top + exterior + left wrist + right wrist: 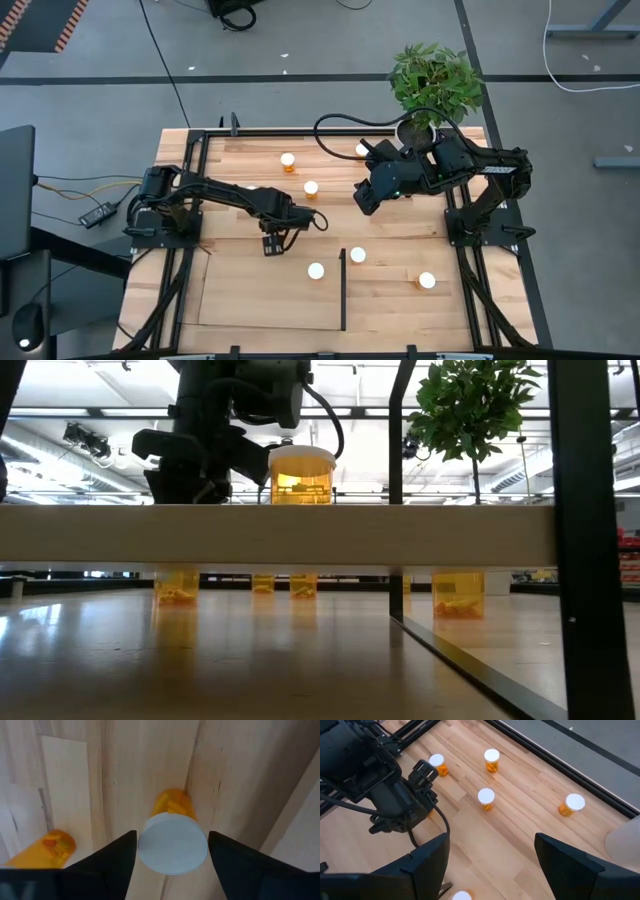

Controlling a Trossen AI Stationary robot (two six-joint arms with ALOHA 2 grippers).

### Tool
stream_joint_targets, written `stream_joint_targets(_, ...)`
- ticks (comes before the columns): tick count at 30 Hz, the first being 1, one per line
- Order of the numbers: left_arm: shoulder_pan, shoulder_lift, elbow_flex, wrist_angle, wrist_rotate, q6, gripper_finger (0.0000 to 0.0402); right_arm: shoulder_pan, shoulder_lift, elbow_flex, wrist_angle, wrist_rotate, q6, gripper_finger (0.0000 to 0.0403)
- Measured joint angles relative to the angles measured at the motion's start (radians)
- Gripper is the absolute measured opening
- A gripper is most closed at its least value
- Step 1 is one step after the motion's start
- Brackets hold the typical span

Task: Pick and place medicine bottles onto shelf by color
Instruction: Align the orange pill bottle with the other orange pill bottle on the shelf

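My left gripper (272, 243) hangs over the far edge of the pale-wood shelf (250, 290) and is shut on an orange medicine bottle (172, 805) that the high view hides. In the low view the left gripper (190, 470) stands beside another bottle (300, 475), which stands upright on the shelf's board (300, 535). That same bottle (316, 270) shows on the shelf near the black strip (342, 290). More bottles stand on the table (288, 160) (311, 188) (362, 150) (357, 255) (427, 281). My right gripper (365, 197) is open above the table's middle, touching nothing. My left gripper (172, 845) has the bottle's round white cap (172, 862) pinched between its two fingers (117, 857). The fingers come from above, pointing down. The bottle is upright below them; whether its base rests on the wood, I cannot tell.
A white pot (420, 130) with a green plant (437, 80) stands at the table's far right corner, behind the right arm. A black cable (330, 125) loops along the far edge. The right wrist view shows several bottles (486, 796) beyond the left arm (385, 785).
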Motion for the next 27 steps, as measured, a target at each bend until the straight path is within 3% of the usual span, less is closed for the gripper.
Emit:
stream_joint_targets(12,0.000,0.000,0.000,-0.001,0.000,0.007,0.0240,0.000,0.000,0.000,0.000,-0.011,0.000,0.0299)
stream_joint_targets(27,0.000,0.000,0.000,-0.032,0.022,0.010,0.0315,0.000,0.000,0.000,0.000,-0.017,0.005,0.0299)
